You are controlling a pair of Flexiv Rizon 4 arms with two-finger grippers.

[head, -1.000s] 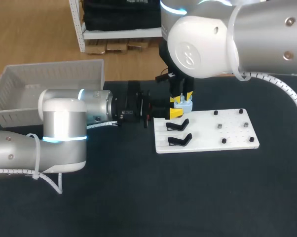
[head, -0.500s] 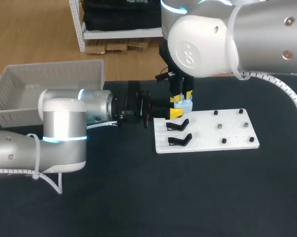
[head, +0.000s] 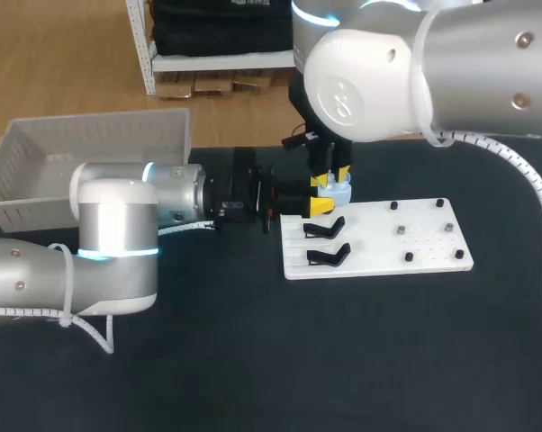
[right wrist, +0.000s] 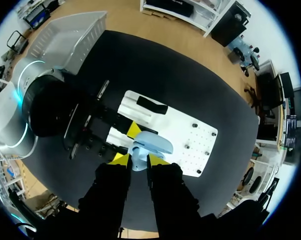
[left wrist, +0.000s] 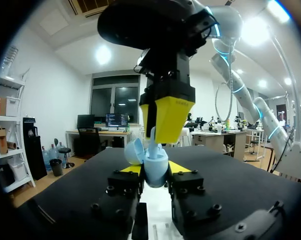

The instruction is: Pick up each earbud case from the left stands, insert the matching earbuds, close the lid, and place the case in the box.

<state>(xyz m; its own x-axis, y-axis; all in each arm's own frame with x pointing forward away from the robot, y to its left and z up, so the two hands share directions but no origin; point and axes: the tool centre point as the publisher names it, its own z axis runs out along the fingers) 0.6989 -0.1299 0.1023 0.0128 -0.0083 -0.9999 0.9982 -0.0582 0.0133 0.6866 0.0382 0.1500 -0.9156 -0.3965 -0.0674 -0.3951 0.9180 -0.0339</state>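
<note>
A pale blue earbud case [left wrist: 155,169] with its lid open stands upright between the yellow tips of my left gripper [left wrist: 156,173], which is shut on it from both sides. In the head view the case [head: 337,191] hangs just over the far left corner of the white board [head: 406,236]. My right gripper [left wrist: 163,131] comes straight down over the open case, its fingers [left wrist: 173,116] shut on a small pale earbud [left wrist: 153,134] at the case's mouth. In the right wrist view the case [right wrist: 153,144] shows just ahead of my right gripper [right wrist: 139,161].
Two empty black stands [head: 325,227] [head: 329,256] sit on the board's left part; small pegs [head: 401,230] dot its right part. A white mesh box [head: 91,153] stands at the table's far left, behind my left arm [head: 118,234].
</note>
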